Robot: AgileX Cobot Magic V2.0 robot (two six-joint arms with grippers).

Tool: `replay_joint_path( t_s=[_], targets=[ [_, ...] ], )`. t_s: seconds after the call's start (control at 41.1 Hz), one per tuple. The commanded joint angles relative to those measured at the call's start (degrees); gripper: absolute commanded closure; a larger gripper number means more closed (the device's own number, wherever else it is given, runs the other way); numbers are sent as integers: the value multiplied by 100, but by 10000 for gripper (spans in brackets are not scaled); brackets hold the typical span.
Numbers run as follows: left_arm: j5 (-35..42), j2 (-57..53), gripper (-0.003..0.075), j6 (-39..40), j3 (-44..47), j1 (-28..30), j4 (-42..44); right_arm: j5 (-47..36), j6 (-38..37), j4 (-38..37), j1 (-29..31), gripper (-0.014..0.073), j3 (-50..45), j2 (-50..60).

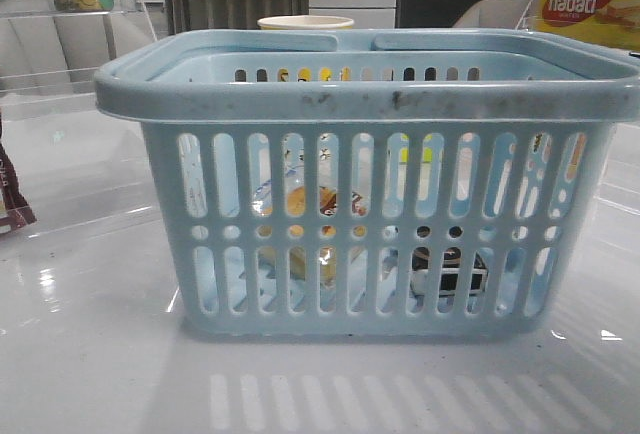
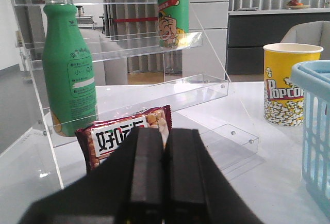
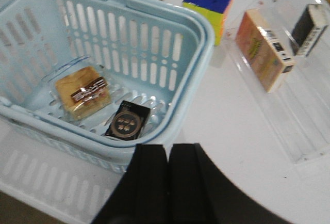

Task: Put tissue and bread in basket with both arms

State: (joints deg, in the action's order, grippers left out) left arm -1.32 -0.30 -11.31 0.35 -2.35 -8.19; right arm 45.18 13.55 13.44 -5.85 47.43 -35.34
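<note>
Both hands, left (image 2: 165, 182) & right (image 3: 167, 182), closed on nothing; I see bread (image 3: 82, 92) & tissue (image 3: 127, 121) inside basket (image 3: 203, 53).

Basket (image 1: 370, 94): light-blue plastic, smooth, rim scuffed dark. Bread (image 3: 82, 92): clear glossy plastic wrapper. Counter (image 1: 90, 354): white, glossy, reflective. Shelf (image 2: 129, 43): clear acrylic. My left gripper (image 2: 165, 177) and right gripper (image 3: 167, 182): matt black fingers.

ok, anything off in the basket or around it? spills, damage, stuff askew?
Nothing spilled or broken. The basket stands upright with the bread and the tissue lying flat on its floor, apart from each other. Only oddity: dark scuffs along its front rim. Both grippers, left gripper and right gripper, are shut and empty.
</note>
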Motion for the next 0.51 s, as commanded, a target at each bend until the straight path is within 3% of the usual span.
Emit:
replay_joint_path(
  t_s=[0.0,0.171,0.341,0.487],
  targets=[
    [492,-92,624,55,41,-34,-52,-1249,43,79,385,536,-690,698],
    [492,-92,624,55,41,-34,-52,-2969,43,79,841,536,-2460,1998],
    [492,-92,624,55,41,-34,-52,-3801,43,85,992,536,-3819,2929],
    [492,-92,624,55,41,-34,-52,-4309,43,85,985,536,-4456,3263]
  ],
)
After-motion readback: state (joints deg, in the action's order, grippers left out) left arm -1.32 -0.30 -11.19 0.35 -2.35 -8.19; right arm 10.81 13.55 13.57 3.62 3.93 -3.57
